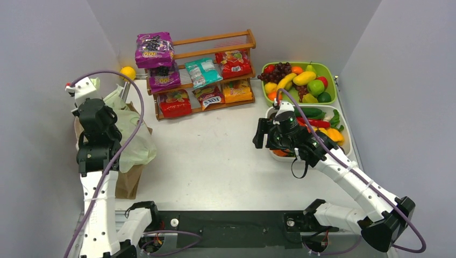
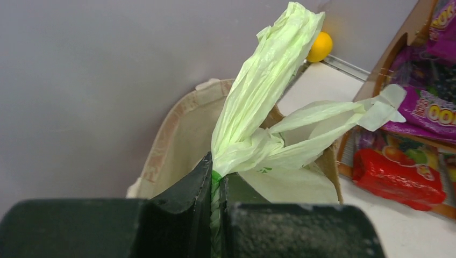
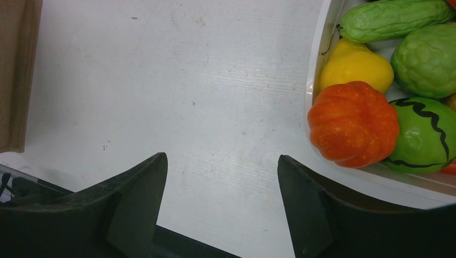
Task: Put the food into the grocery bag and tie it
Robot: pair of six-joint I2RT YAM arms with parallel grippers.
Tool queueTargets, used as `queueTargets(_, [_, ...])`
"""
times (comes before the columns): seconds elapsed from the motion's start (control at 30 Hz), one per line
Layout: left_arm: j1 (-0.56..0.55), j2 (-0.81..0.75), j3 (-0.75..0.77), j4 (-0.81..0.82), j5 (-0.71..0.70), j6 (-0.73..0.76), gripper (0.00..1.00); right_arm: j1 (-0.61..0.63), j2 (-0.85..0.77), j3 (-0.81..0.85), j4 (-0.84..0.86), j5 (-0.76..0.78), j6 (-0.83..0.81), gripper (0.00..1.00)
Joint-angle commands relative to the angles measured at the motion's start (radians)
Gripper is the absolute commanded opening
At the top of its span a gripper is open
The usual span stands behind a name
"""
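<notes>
At the left pincer (image 2: 216,174), clamps both jaws tight on a gathered handle of the pale green grocery bag (image 2: 258,107), with thin plastic rising above the fingers in one twisted plume and a second loop trailing off to the right. Holds that bag at the far left of the desk (image 1: 215,156), draped over the brown paper bag (image 1: 129,181) standing by the left wall. At the right pincer (image 3: 221,158), stands with jaws wide apart and nothing between them, over bare desk just beside the white tray (image 3: 317,54) of toy vegetables. Shows there an orange pumpkin (image 3: 352,123) against the tray's rim, touching a green striped melon (image 3: 422,134) and a yellow pear-shaped piece (image 3: 355,64). Finds snack packets, one marked FOX'S (image 1: 209,98), on the wooden rack (image 1: 215,38) at the back, and fruit in the green tray (image 1: 332,80) beside it. Cannot tell whether any food lies inside the grocery bag.
</notes>
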Motion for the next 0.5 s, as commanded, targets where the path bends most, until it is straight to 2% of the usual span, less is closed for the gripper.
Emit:
queueTargets(0.0, [0.005,-0.050,-0.065,0.065,0.088,-0.153,0.00,0.019,0.012,0.013,0.036,0.038,0.016,0.71])
queueTargets(0.17, [0.006,-0.097,-0.127,0.067,0.048,-0.200,0.00,0.021,0.010,-0.008,0.054,0.033,0.019,0.71])
queueTargets(0.33, [0.005,-0.093,-0.181,0.080,-0.071,-0.210,0.00,0.020,0.010,-0.021,0.054,0.037,0.011,0.71])
queueTargets(0.47, [0.011,-0.079,-0.235,0.090,-0.113,-0.244,0.00,0.021,0.004,-0.033,0.058,0.039,0.016,0.71])
